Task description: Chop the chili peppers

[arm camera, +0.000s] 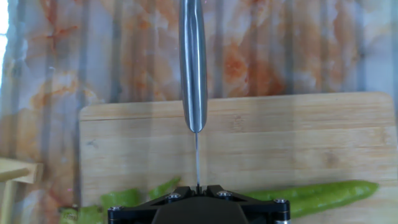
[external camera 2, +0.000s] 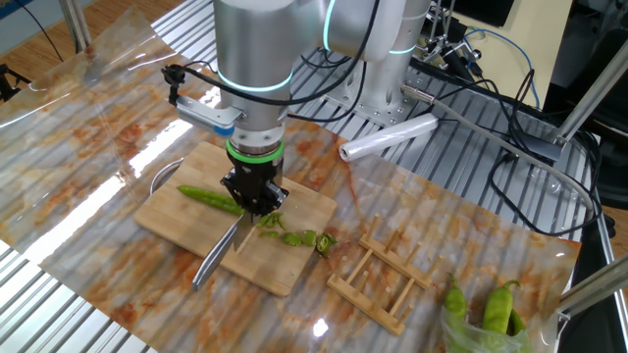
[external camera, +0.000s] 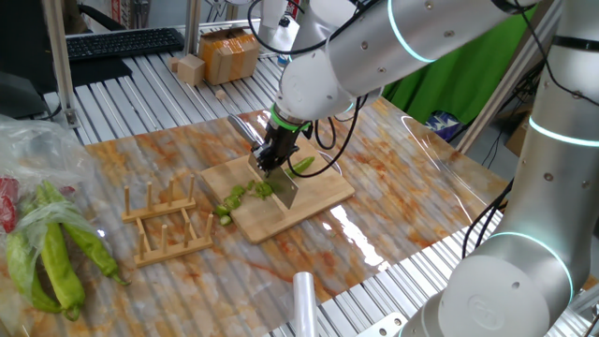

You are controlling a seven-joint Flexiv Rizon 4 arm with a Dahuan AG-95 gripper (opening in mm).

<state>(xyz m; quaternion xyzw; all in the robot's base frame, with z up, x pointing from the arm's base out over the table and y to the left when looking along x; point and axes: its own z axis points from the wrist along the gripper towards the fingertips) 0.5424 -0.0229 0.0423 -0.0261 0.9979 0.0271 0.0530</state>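
The chili (external camera 2: 208, 198) is lying across the wooden cutting board (external camera 2: 167, 218), its long axis running crosswise to the knife (external camera 2: 224, 253), so the blade is meeting it square on. In the hand view the uncut length (arm camera: 323, 194) is stretching off to one side of the blade, while the cut green chunks (external camera 2: 302, 237) are gathering on the other side, trailing toward the board's edge nearest the little wooden rack (external camera 2: 378, 278). One or two pieces (external camera: 225, 213) are sitting right at that edge.

The gripper (external camera 2: 253, 194) is pointing straight down over the chili, clamped tight on the knife, whose steel handle is jutting out past the board over the marbled tabletop (external camera 2: 118, 118). The blade is standing on edge at the cut end of the chili; whether it is resting on the wood I cannot tell.

I judge the next cut is calling for a small shift along the chili's length, toward the uncut stretch. The bigger peppers (external camera: 56, 257) are lying well apart.
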